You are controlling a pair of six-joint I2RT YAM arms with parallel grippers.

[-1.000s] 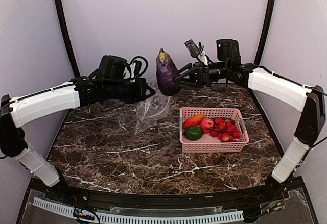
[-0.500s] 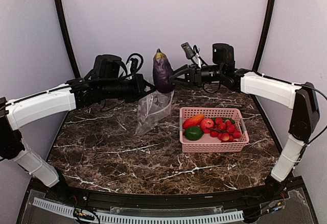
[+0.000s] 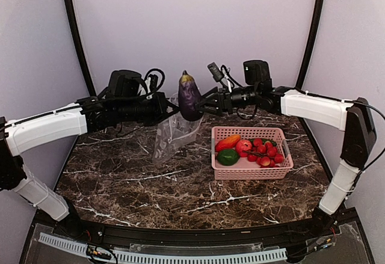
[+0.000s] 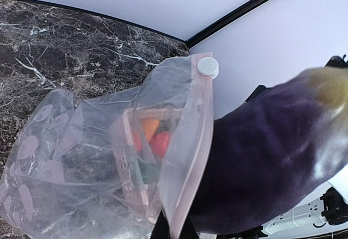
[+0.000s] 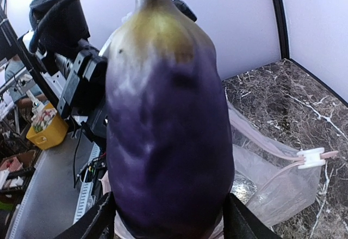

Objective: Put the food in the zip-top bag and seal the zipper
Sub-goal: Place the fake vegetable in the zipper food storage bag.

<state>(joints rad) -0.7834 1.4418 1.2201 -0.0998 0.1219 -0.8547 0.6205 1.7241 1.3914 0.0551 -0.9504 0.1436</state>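
Observation:
A purple eggplant (image 3: 189, 97) stands upright in the air between the fingers of my right gripper (image 3: 203, 103), stem up, with both fingers against its lower sides (image 5: 168, 141). Right beside it, my left gripper (image 3: 166, 109) is shut on the zipper (image 4: 187, 141) of the zip-top bag (image 3: 172, 133). The bag hangs open below, its bottom above the table. Its white slider (image 4: 207, 66) sits at the far end of the mouth. The other food lies in the pink basket (image 3: 251, 171): an orange-red piece (image 3: 228, 142), a green pepper (image 3: 227, 156), several red berries (image 3: 265, 151).
The basket stands right of centre on the dark marble table (image 3: 150, 186). Walls close the back and both sides. Both arms reach across the far half of the table.
The right arm has carried the eggplant left and slightly down, up against the bag's mouth. The left arm and the bag have shifted a little left.

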